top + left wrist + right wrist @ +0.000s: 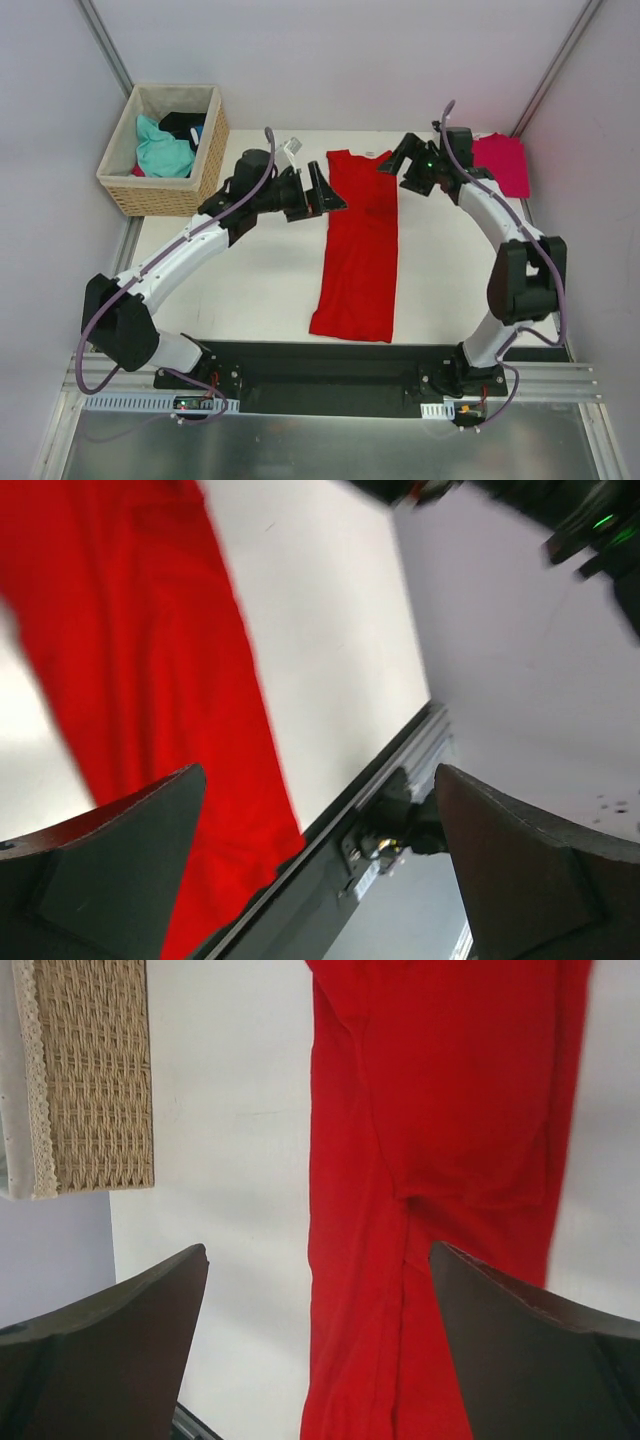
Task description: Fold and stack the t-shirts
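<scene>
A bright red t-shirt (pixel 358 245) lies on the white table as a long narrow strip, running from the far middle toward the near edge. It also fills the left of the left wrist view (pixel 140 680) and the middle of the right wrist view (pixel 440 1160). A magenta-pink t-shirt (pixel 500 162) lies flat at the far right corner. My left gripper (pixel 322 190) hovers open just left of the red shirt's top. My right gripper (pixel 392 155) hovers open at the shirt's top right corner. Neither holds anything.
A woven wicker basket (pixel 205 165) stands at the far left with teal, black and blue clothes inside; its side shows in the right wrist view (pixel 95 1070). A black base rail (pixel 330 365) runs along the near table edge. Walls close in left and right.
</scene>
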{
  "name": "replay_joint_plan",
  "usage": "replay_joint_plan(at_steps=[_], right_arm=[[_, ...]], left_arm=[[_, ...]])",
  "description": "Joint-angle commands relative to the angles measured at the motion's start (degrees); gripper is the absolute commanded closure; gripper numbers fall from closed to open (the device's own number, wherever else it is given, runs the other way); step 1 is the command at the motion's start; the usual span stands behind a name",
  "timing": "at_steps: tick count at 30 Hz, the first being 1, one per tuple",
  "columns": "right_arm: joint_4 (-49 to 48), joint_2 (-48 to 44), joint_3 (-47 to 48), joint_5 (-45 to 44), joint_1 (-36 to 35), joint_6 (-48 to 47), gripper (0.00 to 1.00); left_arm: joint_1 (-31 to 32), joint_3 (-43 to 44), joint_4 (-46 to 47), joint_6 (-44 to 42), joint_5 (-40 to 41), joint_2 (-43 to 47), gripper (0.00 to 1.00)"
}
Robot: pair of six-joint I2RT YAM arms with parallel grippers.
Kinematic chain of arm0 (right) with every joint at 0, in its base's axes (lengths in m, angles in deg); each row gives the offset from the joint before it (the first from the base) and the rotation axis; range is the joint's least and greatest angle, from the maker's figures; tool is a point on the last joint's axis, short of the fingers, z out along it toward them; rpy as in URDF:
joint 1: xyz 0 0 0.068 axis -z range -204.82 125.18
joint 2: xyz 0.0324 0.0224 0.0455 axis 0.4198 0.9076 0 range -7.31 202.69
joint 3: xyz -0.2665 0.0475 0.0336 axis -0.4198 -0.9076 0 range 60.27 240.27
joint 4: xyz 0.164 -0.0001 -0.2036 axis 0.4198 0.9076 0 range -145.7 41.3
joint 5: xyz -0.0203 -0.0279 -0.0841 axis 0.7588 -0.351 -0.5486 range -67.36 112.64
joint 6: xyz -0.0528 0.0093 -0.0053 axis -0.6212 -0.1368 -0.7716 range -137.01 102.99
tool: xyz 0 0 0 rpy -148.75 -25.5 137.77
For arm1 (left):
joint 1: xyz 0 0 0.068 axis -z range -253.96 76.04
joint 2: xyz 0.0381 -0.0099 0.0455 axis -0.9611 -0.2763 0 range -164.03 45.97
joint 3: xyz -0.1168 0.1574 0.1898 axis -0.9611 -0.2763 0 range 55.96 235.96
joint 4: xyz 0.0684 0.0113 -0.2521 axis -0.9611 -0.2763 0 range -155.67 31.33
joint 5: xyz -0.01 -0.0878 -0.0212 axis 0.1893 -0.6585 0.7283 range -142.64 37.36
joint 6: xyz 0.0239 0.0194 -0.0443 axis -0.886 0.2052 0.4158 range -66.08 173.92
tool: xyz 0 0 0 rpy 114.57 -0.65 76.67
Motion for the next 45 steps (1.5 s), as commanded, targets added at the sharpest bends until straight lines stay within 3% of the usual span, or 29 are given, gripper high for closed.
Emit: replay_joint_plan(at_steps=[1,5,25,35,45], right_arm=[[-1.2,6.7,7.6,3.1,-4.4,1.3,0.04],[-1.0,13.7,10.3,4.1,-7.8,2.3,0.04],[-4.0,24.5,7.3,3.7,-14.1,3.5,0.03],[-3.4,32.7,15.8,5.0,-15.3,5.0,0.03],[1.1,40.7,30.4,6.9,-15.3,3.9,0.03]], left_arm=[[-1.8,-6.4,-4.8,-1.9,0.0,0.9,0.01],[-3.7,-8.9,-4.8,-2.3,-0.5,1.7,0.01],[-11.1,-14.4,-3.1,-0.6,-0.6,3.1,0.01],[-14.1,-15.1,-2.7,-1.5,-1.3,2.6,0.01],[-16.2,-13.1,-2.5,-2.5,-3.3,-1.2,0.01]])
